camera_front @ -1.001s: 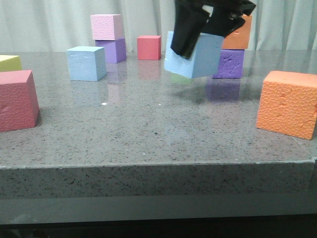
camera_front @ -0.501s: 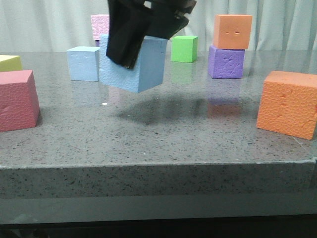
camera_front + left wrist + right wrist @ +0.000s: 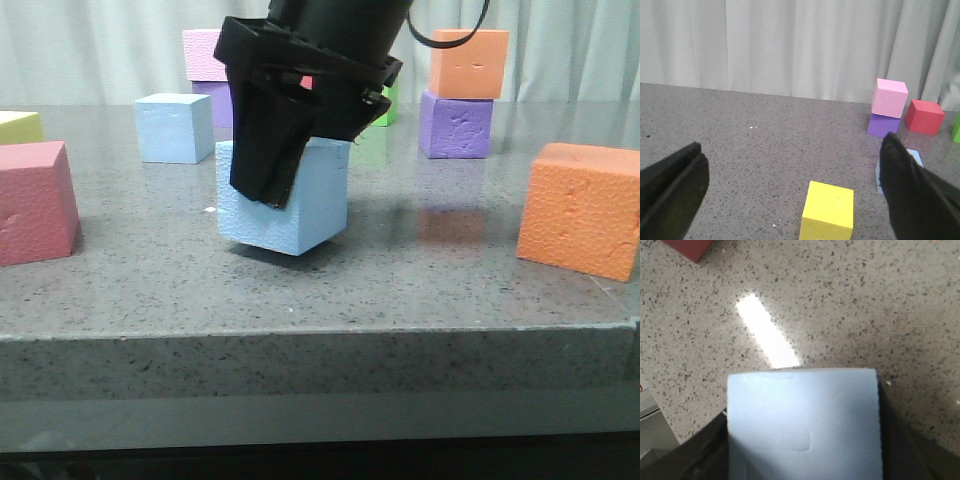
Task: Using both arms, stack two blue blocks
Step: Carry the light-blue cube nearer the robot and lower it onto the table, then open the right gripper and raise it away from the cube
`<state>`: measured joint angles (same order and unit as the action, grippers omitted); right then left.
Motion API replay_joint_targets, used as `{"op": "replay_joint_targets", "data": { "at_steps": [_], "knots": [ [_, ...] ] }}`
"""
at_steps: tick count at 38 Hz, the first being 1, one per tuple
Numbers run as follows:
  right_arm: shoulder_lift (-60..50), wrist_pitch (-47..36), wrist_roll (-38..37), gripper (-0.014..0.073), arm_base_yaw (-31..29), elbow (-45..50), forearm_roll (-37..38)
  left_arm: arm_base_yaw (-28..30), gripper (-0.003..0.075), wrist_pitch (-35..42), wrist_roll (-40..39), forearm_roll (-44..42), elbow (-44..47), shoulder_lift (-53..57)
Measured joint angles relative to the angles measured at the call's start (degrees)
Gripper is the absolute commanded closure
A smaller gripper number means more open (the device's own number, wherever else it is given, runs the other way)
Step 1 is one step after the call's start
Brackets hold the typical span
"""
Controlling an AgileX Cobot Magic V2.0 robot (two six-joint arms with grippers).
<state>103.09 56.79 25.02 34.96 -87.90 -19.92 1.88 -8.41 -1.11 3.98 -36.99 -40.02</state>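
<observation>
Here the right gripper (image 3: 275, 180) clamps a blue block (image 3: 300, 205), tilted, low over the table (image 3: 400, 290); its upper face is hidden. The second blue block (image 3: 175, 127) sits behind. The left gripper (image 3: 790, 200) gapes wide.

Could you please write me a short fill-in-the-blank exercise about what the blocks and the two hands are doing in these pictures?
1. The right hand is shut on a block coloured ____.
2. The orange block at the back sits on top of a ____ block.
3. The left hand is open, with a ____ block on the table between its fingers.

Missing words: blue; purple; yellow
</observation>
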Motion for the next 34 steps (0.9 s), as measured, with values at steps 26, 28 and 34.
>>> {"op": "replay_joint_targets", "data": {
  "at_steps": [26, 28, 34],
  "knots": [
    [-0.7, 3.0, -3.5, 0.0083, -0.6, -7.5, 0.7, 0.0, 0.0048, 0.0, 0.0, 0.0, 0.0, 0.0],
    [-1.1, 3.1, -4.8, 0.0162, -1.0, -8.5, 0.7, 0.0, 0.0048, 0.0, 0.0, 0.0, 0.0, 0.0],
    [-2.6, 3.8, -7.7, 0.0426, -2.0, -10.6, 1.0, 0.0, 0.0048, 0.0, 0.0, 0.0, 0.0, 0.0]
  ]
}}
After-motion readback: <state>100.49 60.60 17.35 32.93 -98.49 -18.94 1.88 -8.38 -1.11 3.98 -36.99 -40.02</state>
